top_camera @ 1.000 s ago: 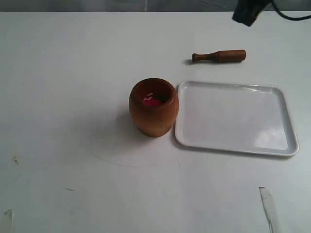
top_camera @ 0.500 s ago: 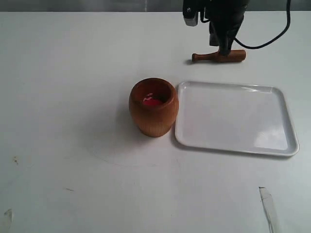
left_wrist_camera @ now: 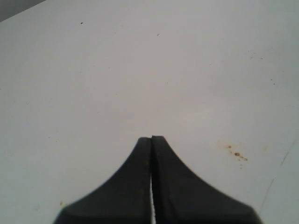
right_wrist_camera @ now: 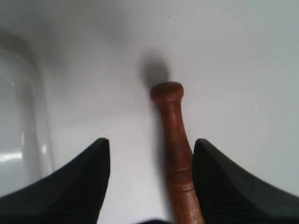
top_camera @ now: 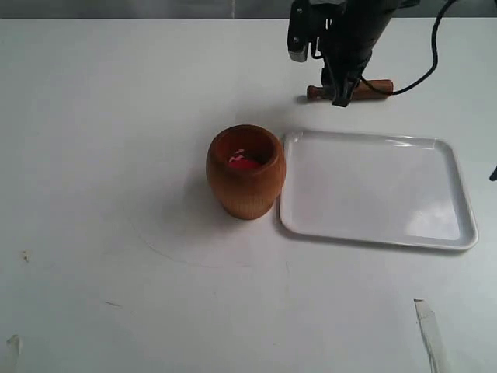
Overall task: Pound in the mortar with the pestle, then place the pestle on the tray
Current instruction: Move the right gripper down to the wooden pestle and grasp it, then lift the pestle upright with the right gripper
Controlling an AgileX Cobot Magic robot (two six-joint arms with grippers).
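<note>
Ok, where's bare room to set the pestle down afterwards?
The whole tray is bare, right of the mortar. The table left of the mortar is open too. Crowded only beyond the tray, where the right gripper straddles the pestle.

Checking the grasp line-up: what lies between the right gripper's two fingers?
In the right wrist view, the pestle lies inside the open right gripper, closer to one side; bare table fills the rest.

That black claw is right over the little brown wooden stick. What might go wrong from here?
1. The slim dark-brown wooden pestle lies off-centre inside the open right gripper, nearer one finger; closing may shove or roll it across the white table.
2. The glossy white plastic tray lies close beside the other finger, which might nudge it.
</note>
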